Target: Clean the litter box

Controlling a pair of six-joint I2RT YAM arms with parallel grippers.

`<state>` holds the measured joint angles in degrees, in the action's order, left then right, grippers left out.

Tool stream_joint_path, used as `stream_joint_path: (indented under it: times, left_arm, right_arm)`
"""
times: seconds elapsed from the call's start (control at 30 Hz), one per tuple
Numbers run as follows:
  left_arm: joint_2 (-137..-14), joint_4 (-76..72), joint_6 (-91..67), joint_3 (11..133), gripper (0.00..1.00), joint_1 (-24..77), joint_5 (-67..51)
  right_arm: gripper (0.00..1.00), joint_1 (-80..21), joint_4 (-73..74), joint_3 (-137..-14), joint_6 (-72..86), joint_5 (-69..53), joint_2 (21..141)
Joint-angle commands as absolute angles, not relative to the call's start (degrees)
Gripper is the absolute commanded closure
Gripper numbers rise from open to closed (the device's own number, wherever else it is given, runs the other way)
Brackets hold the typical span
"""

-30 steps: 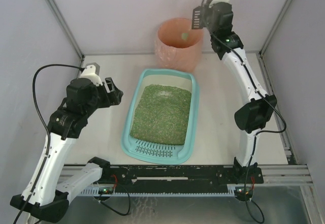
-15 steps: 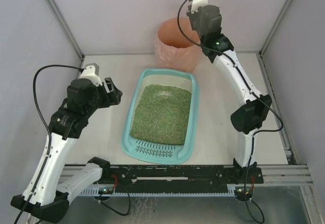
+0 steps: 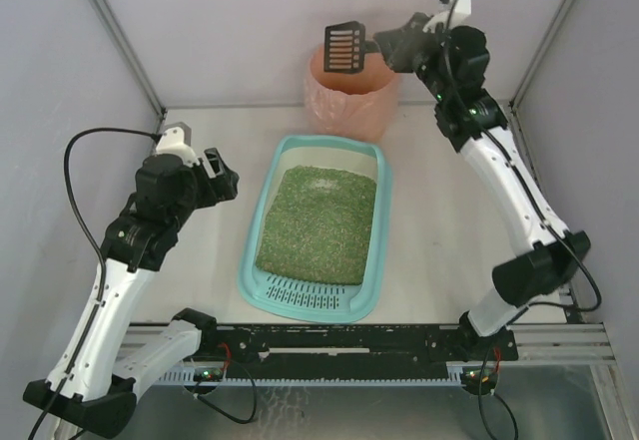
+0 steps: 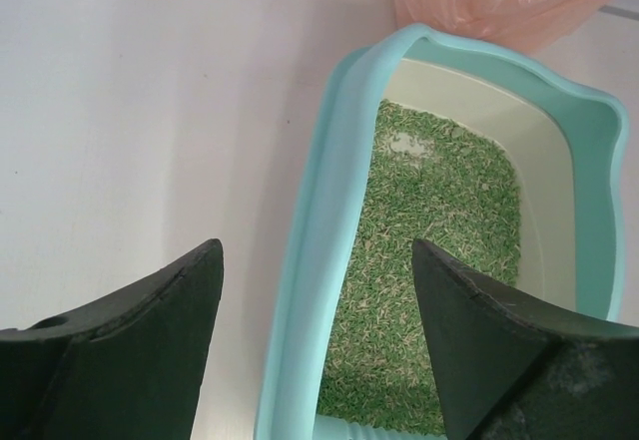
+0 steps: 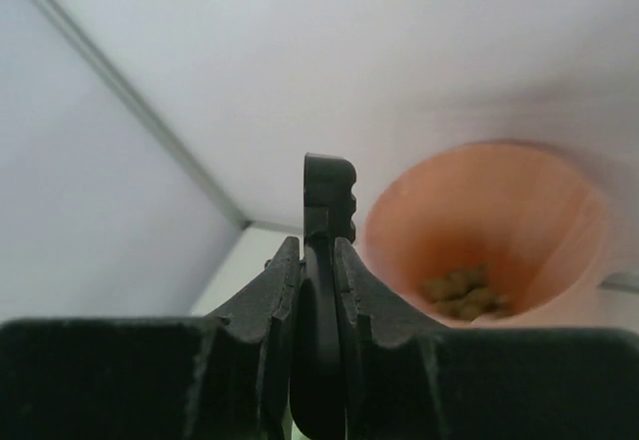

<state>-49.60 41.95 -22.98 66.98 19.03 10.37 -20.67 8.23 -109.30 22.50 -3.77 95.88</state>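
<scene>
**Q:** What is found changed over the last second?

**A:** The right arm has been swung out to the right. The black slotted scoop (image 3: 344, 49) is now presented face-on above the round pink-orange bin (image 3: 349, 106); a second ago it was tilted over the bin's right side. Its handle is clamped between the closed fingers of the right gripper (image 5: 318, 257). No granules are seen on the scoop, and brownish clumps (image 5: 461, 293) lie at the bottom of the bin. The emptying step is therefore judged done, and a return to the litter is to be expected.

**Q:** And the left gripper (image 3: 225, 173)?

**A:** It is held with jaws apart and nothing between them, just left of the litter box (image 3: 383, 222), where it was before.

**Q:** How is the litter box described?

**A:** It is placed mid-table, between the arms and in front of the bin. A shallow teal tray with rounded corners is seen, with a slotted grate (image 3: 305, 293) at the near end. Green-brown granules (image 3: 321, 225) are spread fairly level, and one pale patch (image 4: 406, 144) is noted near the far end.
</scene>
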Motion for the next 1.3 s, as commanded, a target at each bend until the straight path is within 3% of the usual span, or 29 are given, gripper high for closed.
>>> stream_joint_path:
  times: [0.0, 0.17, 0.47, 0.67, 0.93, 1.27]
  left_arm:
    - [-48.8, 37.0, -25.8, 64.3, 0.2, 18.7, 13.1]
    - [-48.3, 34.7, -26.8, 62.2, 0.2, 18.7, 12.6]
    - [-47.6, 34.3, -24.1, 60.3, 0.24, 18.7, 9.2]
    - [-45.8, 37.2, -22.4, 60.0, 0.25, 18.7, 8.4]
    - [-45.8, 37.6, -21.9, 60.0, 0.28, 18.7, 7.1]
    - [-45.3, 37.7, -18.2, 61.4, 0.28, 18.7, 4.5]
  right_arm:
    - [1.0, -20.2, 3.6, -99.3, 37.6, -12.7, 86.1]
    - [1.0, -20.4, 6.3, -83.8, 34.1, -14.5, 74.0]
    - [1.0, -21.7, 20.9, -70.8, 26.6, -16.4, 62.3]
    - [1.0, -27.1, 27.8, -68.9, 18.7, -12.9, 63.6]
    - [1.0, -34.0, 26.4, -68.7, 13.5, -26.1, 67.8]
    - [1.0, -44.5, 20.1, -68.8, 12.9, -31.5, 78.8]
